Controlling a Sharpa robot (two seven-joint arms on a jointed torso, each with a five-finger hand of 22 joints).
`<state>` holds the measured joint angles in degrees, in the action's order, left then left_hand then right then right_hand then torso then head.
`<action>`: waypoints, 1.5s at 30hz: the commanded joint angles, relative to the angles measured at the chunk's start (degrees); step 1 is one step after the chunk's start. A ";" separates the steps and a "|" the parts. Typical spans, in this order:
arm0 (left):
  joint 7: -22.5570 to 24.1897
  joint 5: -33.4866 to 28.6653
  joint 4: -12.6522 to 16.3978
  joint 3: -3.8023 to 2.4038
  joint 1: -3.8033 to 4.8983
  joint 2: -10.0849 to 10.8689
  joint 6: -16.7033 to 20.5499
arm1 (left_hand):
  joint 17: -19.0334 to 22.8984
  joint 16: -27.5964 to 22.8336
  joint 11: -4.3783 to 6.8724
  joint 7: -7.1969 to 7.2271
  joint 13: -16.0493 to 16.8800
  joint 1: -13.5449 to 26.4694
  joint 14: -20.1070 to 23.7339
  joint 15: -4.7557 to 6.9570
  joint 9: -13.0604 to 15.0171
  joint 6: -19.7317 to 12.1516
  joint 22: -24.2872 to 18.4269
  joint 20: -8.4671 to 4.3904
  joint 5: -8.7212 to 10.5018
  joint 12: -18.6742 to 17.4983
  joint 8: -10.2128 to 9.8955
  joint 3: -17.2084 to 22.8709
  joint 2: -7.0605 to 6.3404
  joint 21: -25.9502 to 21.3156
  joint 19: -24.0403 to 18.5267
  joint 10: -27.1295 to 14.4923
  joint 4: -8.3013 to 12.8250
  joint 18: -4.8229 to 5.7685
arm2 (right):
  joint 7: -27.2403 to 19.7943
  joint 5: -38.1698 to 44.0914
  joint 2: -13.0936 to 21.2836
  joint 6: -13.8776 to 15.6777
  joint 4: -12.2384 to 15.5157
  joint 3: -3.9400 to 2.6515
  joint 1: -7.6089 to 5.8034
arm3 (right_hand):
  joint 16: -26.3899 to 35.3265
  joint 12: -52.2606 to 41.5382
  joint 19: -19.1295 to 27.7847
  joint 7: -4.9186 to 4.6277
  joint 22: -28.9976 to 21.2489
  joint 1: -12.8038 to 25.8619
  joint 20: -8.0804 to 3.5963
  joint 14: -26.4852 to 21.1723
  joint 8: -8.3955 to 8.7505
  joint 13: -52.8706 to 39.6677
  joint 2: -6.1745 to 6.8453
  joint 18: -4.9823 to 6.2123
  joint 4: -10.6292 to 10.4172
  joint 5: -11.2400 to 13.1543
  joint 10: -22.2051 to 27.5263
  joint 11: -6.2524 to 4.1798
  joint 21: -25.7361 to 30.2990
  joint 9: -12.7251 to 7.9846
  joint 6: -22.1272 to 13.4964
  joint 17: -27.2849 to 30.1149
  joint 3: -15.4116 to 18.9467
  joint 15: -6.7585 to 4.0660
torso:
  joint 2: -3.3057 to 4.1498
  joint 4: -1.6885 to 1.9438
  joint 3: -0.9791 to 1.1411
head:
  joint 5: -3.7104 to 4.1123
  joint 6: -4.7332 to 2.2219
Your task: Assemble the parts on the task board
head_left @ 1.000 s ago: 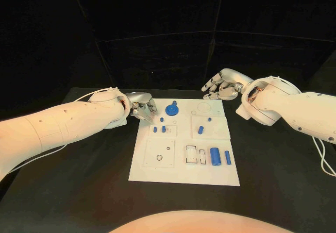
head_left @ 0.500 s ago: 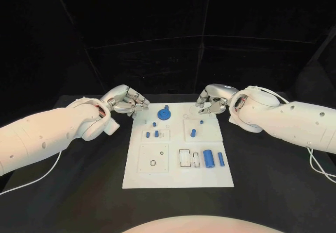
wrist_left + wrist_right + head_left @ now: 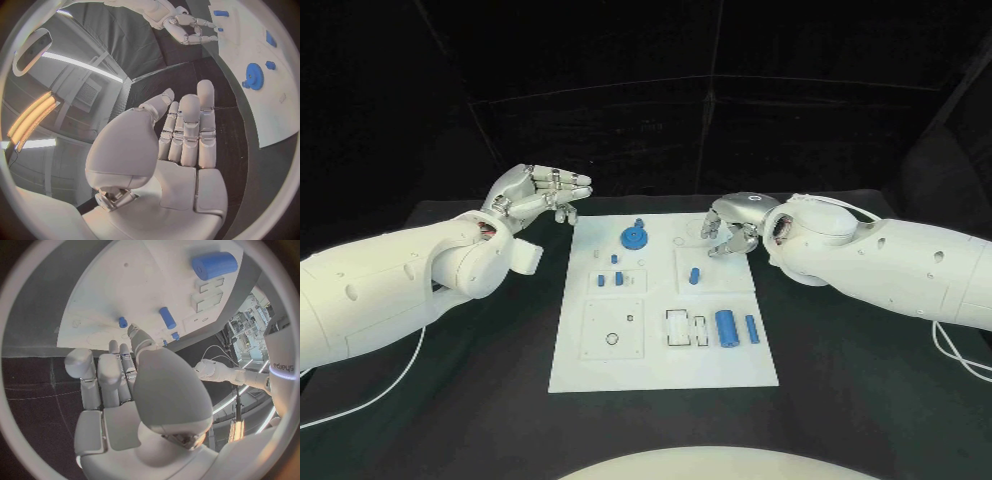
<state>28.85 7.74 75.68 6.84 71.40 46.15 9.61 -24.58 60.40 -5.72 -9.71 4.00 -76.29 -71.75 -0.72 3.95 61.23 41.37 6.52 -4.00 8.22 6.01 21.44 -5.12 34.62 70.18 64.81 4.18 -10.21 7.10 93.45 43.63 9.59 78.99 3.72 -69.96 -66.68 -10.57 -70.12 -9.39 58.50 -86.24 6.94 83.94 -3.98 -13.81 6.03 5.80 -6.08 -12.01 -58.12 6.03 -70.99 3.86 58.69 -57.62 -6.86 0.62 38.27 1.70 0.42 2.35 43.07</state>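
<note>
black table (image 3: pixel 430 400) under dark walls carries the white board (image 3: pixel 661 350) at its middle. on the board, a blue gear (image 3: pixel 635 237) stands at 12 o'clock, small pegs (image 3: pixel 609 279) sit just below it, another peg (image 3: pixel 694 275) lies at centre right, and a thick cylinder (image 3: pixel 727 324) with a thin pin (image 3: pixel 751 329) beside it lies at 4 o'clock. left hand (image 3: pixel 535 192) hangs off the board's 11 o'clock corner, raised, fingers loosely curved and apart, holding nothing; the gear lies at its 4 o'clock, apart from it. right hand (image 3: pixel 730 225) hovers over the board's 1 o'clock corner, fingers curled inward with nothing in them; the centre-right peg lies at its 7 o'clock, near, not touching.
</note>
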 commanded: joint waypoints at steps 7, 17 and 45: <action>2.96 -4.58 0.93 -0.03 0.06 0.42 -0.56 | 0.27 -0.39 0.00 0.00 0.05 -0.03 0.58 0.01 0.02 0.40 -0.16 -0.09 -0.30 0.27 0.29 -0.13 0.48 -0.41 -0.46 0.33 -0.42 -0.31 | 1.32 2.97 -0.39 -4.02 -0.30 -0.02 0.13 | 0.41 0.22 0.40 -0.29 -0.14 -0.01 0.09 -0.02 0.13 0.44 0.41 1.02 0.11 0.33 0.35 0.05 0.42 -0.02 -0.19 0.07 -0.45 0.40 | 0.04 -0.04 0.02 | -0.30 0.33; 2.81 -4.65 0.96 -0.03 0.06 0.61 -0.23 | 0.45 -0.48 0.00 -0.01 0.04 -0.02 0.66 0.01 0.01 0.35 -0.19 -0.09 -0.30 0.29 0.29 -0.15 0.47 -0.45 -0.48 0.30 -0.42 -0.31 | 1.10 3.01 -0.80 -5.43 -0.50 -0.01 0.34 | -0.50 -0.06 -1.21 0.14 1.84 -0.63 -0.11 0.44 -0.50 2.93 -0.66 0.64 0.66 2.49 -2.02 -0.35 -0.84 0.21 2.01 -1.01 -3.56 0.03 | -0.02 -0.08 0.04 | -0.29 0.57; 2.10 -4.67 0.78 -0.04 0.07 0.81 0.23 | 0.60 -0.59 0.02 -0.01 0.04 -0.27 0.81 0.04 0.00 0.23 -0.32 -0.12 -0.33 0.42 0.36 -0.11 0.53 -0.63 -0.54 0.23 -0.28 -0.31 | 3.13 5.02 -1.78 -5.43 -0.79 -0.02 1.13 | -4.14 1.02 -7.72 1.04 12.57 -0.65 -1.18 1.68 -0.94 7.95 -1.86 -1.47 4.94 5.06 -9.37 -1.66 -8.20 0.44 7.06 -3.86 -18.04 -1.08 | -0.06 -0.06 0.07 | -0.26 1.11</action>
<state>30.27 3.43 76.43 6.86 71.38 46.94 9.77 -24.04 60.08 -5.73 -9.71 3.99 -76.52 -71.36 -0.73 3.96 61.22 41.14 6.32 -4.00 8.44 6.01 21.27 -4.90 34.17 69.98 64.80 4.03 -10.16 8.88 97.06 41.75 3.91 78.15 3.48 -69.08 -70.61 -9.46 -77.56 -8.36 70.85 -86.55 5.77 84.14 -4.81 -5.80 5.10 4.84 -1.32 -7.20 -67.08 4.49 -79.04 4.25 65.46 -61.56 -24.46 -0.02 38.23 1.63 0.47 2.11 44.14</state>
